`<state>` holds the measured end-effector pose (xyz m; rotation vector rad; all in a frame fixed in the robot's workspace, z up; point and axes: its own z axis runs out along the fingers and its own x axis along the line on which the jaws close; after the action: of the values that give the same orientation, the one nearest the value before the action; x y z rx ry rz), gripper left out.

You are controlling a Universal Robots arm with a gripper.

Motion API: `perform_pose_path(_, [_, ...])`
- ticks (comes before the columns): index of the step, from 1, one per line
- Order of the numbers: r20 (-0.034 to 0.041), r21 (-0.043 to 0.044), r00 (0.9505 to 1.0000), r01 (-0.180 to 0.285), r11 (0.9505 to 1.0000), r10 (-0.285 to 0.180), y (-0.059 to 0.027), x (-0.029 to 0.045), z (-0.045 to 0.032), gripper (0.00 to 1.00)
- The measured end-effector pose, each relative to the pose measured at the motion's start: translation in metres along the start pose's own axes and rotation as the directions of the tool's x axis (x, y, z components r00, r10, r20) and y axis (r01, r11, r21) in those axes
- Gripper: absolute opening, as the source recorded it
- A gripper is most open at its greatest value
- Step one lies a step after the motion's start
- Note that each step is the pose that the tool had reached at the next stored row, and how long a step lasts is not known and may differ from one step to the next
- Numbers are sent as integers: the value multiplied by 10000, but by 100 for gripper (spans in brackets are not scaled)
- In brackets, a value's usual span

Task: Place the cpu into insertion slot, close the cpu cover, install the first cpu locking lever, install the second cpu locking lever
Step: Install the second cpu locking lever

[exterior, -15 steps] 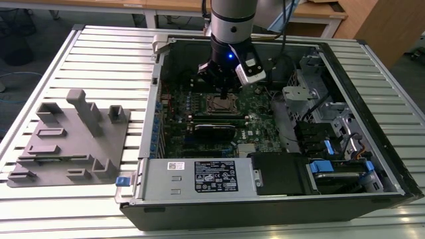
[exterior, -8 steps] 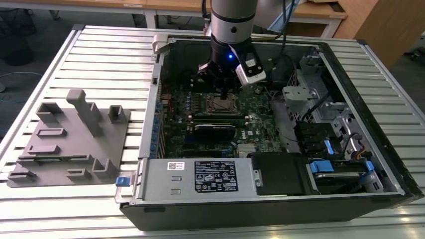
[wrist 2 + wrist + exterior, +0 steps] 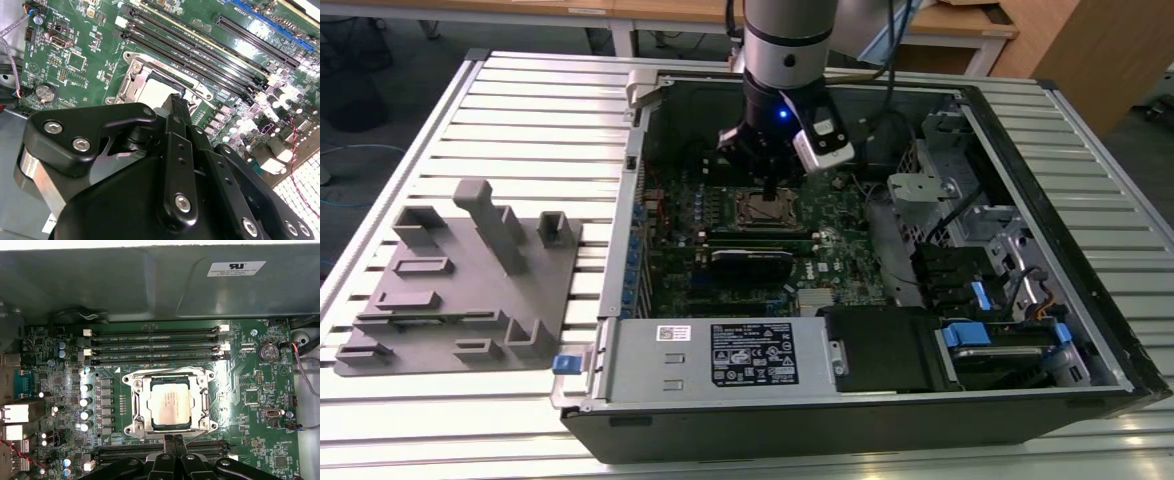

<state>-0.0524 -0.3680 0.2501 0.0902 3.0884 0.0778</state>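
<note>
One robot arm reaches down into an open computer case [image 3: 881,400] lying on a slatted metal table [image 3: 520,110], with a grey fixture block [image 3: 460,290] resting near the table's edge on the exterior view's left. Beside it, inside the case, the green board [image 3: 827,270] carries the slot [image 3: 763,208], and the gripper [image 3: 778,188] hangs just above the slot's edge. In the first wrist view the cpu [image 3: 169,403] lies flat in the slot [image 3: 131,430], silver face up, with the cover [image 3: 202,407] down around it as a metal frame; the black fingers [image 3: 169,444] sit drawn close together at the frame's near side, empty, and whether they touch it cannot be told. The second wrist view shows the gripper [image 3: 176,107] poised at the socket's rim, beside long black card slots [image 3: 200,55]. Toward the case's near right corner sit drive bays [image 3: 1001,340] with blue tabs.
</note>
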Motion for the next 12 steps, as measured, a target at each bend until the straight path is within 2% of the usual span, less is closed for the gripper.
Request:
perform_pose_path(6, [-1, 1, 10000, 1, 10000, -1, -4, 3, 56, 10])
perform_pose_path(12, [-1, 1, 10000, 1, 10000, -1, -44, 0, 55, 10])
